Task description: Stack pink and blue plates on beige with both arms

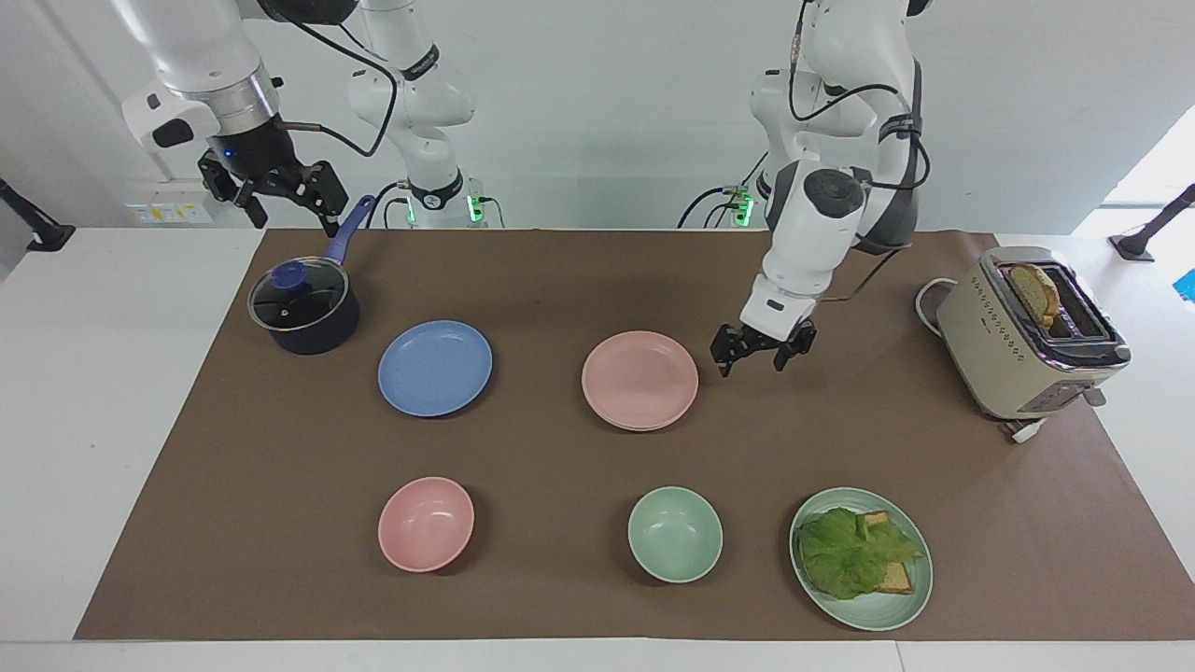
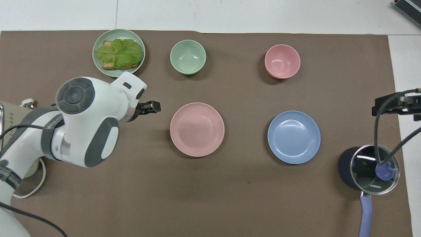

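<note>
The pink plate (image 1: 639, 378) (image 2: 197, 129) lies flat at the middle of the brown mat. It covers the beige plate, which is hidden beneath it. Beside it, toward the right arm's end, the blue plate (image 1: 435, 368) (image 2: 293, 137) rests alone on the mat. My left gripper (image 1: 752, 366) (image 2: 154, 107) hangs open and empty well above the mat, a short gap from the pink plate's rim on the toaster's side. My right gripper (image 1: 294, 224) waits open and raised over the mat's edge by the pot.
A dark pot with a glass lid (image 1: 303, 308) stands next to the blue plate, under the right gripper. A toaster (image 1: 1032, 331) sits at the left arm's end. Farthest from the robots are a pink bowl (image 1: 426, 523), a green bowl (image 1: 674, 534) and a lettuce plate (image 1: 861, 558).
</note>
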Tool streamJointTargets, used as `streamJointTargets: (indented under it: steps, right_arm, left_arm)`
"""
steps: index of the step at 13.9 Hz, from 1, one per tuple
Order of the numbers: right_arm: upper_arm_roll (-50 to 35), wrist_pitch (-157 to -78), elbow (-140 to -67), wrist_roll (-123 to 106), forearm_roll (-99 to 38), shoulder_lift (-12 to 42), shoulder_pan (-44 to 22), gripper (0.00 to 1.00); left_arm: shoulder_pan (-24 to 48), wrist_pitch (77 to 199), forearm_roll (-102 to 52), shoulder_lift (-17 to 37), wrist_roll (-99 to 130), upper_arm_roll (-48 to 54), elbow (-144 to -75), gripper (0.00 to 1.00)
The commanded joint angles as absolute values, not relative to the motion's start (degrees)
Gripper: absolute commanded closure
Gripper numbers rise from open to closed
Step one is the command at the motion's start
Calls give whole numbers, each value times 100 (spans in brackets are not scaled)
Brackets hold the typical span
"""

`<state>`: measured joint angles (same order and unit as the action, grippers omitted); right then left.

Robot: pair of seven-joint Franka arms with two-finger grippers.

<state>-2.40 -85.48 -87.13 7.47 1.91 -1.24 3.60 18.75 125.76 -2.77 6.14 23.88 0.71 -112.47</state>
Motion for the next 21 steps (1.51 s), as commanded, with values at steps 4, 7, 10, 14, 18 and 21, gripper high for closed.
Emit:
streamJointTargets:
  steps: [4,7,10,14,18,21]
  right_arm:
    - [-246,-9587,-9842,378,149,-466,519,0]
    - [-246,-10080,-10457,378,141,-449,519,0]
    - [-255,-11045,-11265,378,123,-404,510,0]
    - [-255,-12241,-12189,369,114,-62,457,0]
    - [-255,-12707,-12444,238,105,343,448,0]
    - [-255,-13191,-12910,-70,97,360,448,0]
  left_arm:
    - [854,11366,-193,-236,768,97,-11224,0]
    - [449,10664,-185,-325,37,88,-10769,0]
    - [396,9837,-185,-281,-132,79,-10091,0]
    - [404,8915,-167,-316,-123,26,-9319,0]
    - [413,8613,53,-377,-132,53,-9149,0]
    - [404,8570,26,-404,-123,18,-9132,0]
